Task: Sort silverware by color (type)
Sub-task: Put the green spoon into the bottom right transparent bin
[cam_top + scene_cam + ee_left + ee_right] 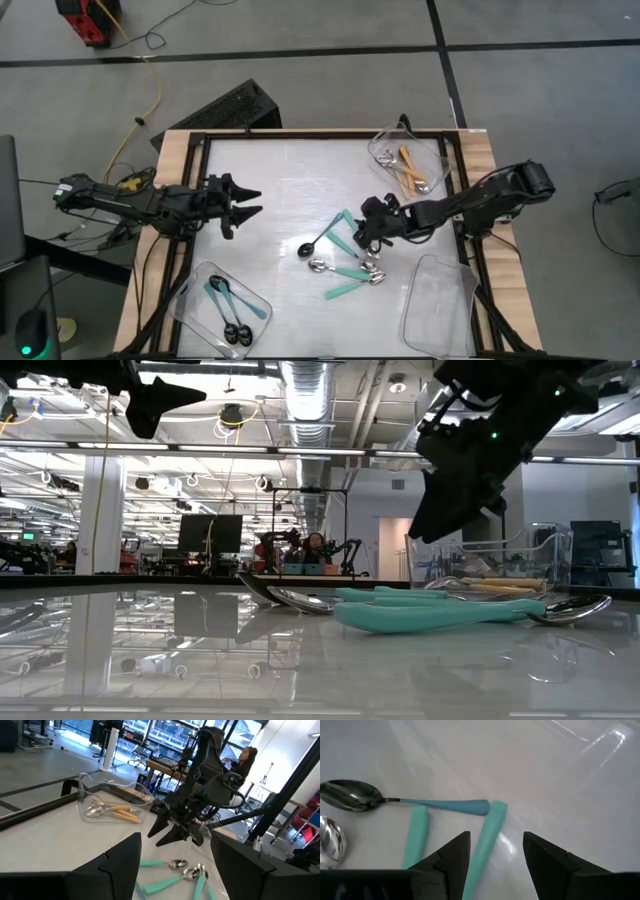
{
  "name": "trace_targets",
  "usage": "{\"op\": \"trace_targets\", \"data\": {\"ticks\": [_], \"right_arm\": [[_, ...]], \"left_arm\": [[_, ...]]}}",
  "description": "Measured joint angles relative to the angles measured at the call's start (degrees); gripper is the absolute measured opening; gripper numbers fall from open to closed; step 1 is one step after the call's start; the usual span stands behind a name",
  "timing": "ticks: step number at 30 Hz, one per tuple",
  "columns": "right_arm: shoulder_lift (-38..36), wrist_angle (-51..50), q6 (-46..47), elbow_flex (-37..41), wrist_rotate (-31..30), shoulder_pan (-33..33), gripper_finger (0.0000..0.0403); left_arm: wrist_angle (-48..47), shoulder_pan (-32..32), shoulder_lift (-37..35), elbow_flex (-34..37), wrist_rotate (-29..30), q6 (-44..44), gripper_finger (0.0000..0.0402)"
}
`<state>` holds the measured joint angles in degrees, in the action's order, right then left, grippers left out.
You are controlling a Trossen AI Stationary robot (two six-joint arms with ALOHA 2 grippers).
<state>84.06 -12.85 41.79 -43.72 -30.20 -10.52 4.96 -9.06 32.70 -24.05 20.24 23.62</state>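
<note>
Several teal-handled spoons point(352, 274) lie flat in a loose pile at the table's middle, with one thin blue-handled, dark-bowled spoon point(325, 236) beside them. My right gripper point(362, 232) hovers open just above the pile, fingers over a teal handle point(487, 837) without touching it. Orange-handled spoons point(410, 168) lie in the clear tray at the far right. Blue-handled spoons point(228, 305) lie in the clear tray at the near left. My left gripper point(252, 202) waits open over the table's left part.
A third clear tray point(438, 305) sits at the near right corner, holding nothing that shows. A black frame point(200, 150) runs around the white table top. Bare table surface lies between the two grippers.
</note>
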Motion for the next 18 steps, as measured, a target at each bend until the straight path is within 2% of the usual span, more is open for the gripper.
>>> {"op": "trace_targets", "data": {"ticks": [4,14,18], "right_arm": [[1.5,0.2,1.7,-0.1,0.1,0.0,0.0207],[1.2,2.4,-1.8,-0.1,2.4,-0.4,0.0208],[1.5,2.4,-3.2,0.0,2.9,-0.8,0.0224]], "left_arm": [[-0.6,0.0,0.3,0.0,0.0,0.0,0.0226],[-0.8,0.0,0.7,0.0,0.1,0.0,0.0226],[-1.0,0.0,0.7,0.0,0.1,-0.6,0.0226]]}}
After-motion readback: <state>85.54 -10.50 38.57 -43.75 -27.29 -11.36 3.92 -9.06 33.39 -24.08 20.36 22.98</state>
